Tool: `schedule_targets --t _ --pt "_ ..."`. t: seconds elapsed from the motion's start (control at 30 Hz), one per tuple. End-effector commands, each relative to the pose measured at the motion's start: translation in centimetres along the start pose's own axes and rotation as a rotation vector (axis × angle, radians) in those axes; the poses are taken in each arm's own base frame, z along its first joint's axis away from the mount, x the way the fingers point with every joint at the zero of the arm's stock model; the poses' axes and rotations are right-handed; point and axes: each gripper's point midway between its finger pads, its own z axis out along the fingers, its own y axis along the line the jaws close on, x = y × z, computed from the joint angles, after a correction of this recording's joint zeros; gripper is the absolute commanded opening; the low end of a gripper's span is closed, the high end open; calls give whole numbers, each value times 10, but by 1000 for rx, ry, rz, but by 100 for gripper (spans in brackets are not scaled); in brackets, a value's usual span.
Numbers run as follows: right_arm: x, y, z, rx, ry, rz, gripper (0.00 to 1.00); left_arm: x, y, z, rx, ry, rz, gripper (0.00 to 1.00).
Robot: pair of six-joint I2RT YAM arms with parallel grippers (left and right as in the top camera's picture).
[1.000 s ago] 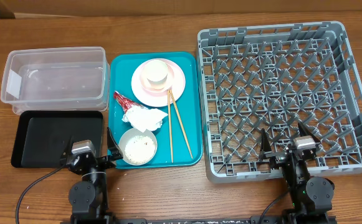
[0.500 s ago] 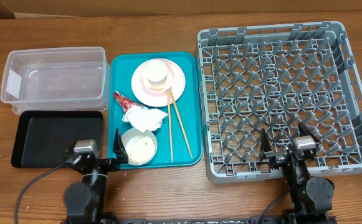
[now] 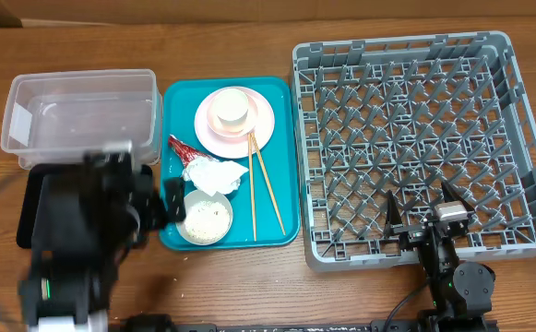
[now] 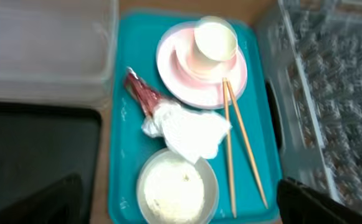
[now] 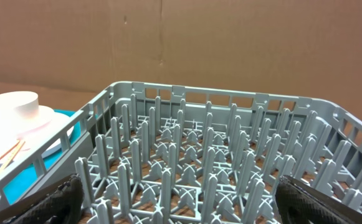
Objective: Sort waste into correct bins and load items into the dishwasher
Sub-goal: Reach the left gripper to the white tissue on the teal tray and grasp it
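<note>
A teal tray [image 3: 180,101] holds a pale pink plate [image 3: 249,138] with a small white cup [image 3: 232,108] on it. It also holds wooden chopsticks [image 3: 263,180], a crumpled white napkin [image 3: 214,173], a red-and-white wrapper [image 3: 181,148] and a pale bowl of rice [image 3: 203,218]. My left gripper [image 3: 157,198] is open and empty, raised and blurred over the black tray [image 3: 37,184]. In the left wrist view its fingers [image 4: 181,211] frame the rice bowl [image 4: 177,190], with the napkin [image 4: 190,130] beyond. My right gripper [image 3: 422,221] [image 5: 190,205] is open and empty at the front edge of the grey rack [image 3: 415,138].
The clear tub [image 3: 78,120] stands behind the black tray, left of the teal tray. The left arm covers much of the black tray. The rack's pegs [image 5: 199,143] fill the right wrist view. Bare wood table runs along the front.
My left arm has lifted from the table's front edge and swung up over the black tray, beside the teal tray. The right arm and all objects have not moved.
</note>
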Motion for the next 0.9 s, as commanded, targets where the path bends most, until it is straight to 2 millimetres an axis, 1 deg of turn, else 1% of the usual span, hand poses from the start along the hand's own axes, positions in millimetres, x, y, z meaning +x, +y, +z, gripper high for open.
schedule_targets --t 0.0,0.07,0.1,0.13,0.2,0.23,0.27,0.37,0.4,0.47,0.53,0.67,0.73,0.87 --pt "1 0 0 2 -9 -1 100 -26 -19 20 102 115 -27 100" --pt "1 0 0 2 -9 -1 100 -25 -26 34 151 203 -77 100" --pt "1 0 0 2 -9 -1 100 -22 -30 45 180 262 -96 100" --pt "1 0 0 2 -9 -1 100 -23 -31 54 196 282 -104 100" --pt "1 0 0 2 -9 -1 100 -17 -34 71 226 345 -123 100" --pt "1 0 0 2 -9 -1 100 -13 -34 78 233 376 -140 90" --pt "1 0 0 2 -9 -1 100 -7 -32 85 222 416 -167 83" --pt "1 0 0 2 -9 -1 100 8 -21 102 133 499 -223 75" --pt "1 0 0 2 -9 -1 100 14 -15 109 76 522 -231 72" --pt "1 0 0 2 -9 -1 100 21 -9 117 -11 543 -233 70" --pt "1 0 0 2 -9 -1 100 27 -5 123 -96 552 -229 71" --pt "1 0 0 2 -9 -1 100 30 -1 133 -232 527 -194 80" --pt "1 0 0 2 -9 -1 100 31 -3 140 -267 517 -184 83" --pt "1 0 0 2 -9 -1 100 37 -9 157 -279 532 -179 84"
